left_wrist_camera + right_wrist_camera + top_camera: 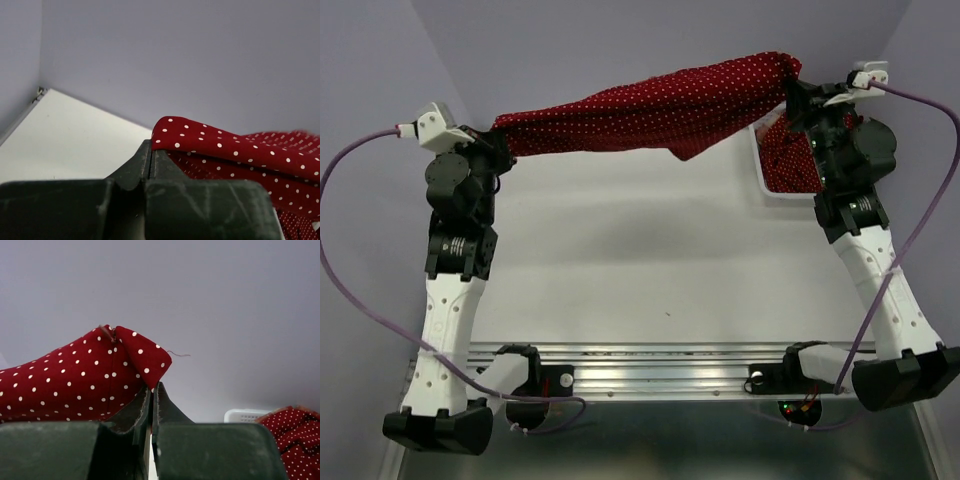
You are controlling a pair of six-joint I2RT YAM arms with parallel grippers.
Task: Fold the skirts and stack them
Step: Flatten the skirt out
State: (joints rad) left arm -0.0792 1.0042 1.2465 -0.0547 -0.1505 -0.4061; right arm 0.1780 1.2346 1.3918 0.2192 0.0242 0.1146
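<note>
Between grey walls (pixel 620 35), dotted skirt (pixel 650 110) seemingly hangs above white table (pixel 650 265).

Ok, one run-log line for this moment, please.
left end effector: shut on dotted skirt end | right end effector: shut on other end | skirt: lifted, stretched between them | second dotted skirt: in white basket

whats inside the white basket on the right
A crumpled dark red polka-dot skirt fills the visible part of the basket. The right arm covers the rest, so anything beside or under that skirt cannot be seen.
</note>
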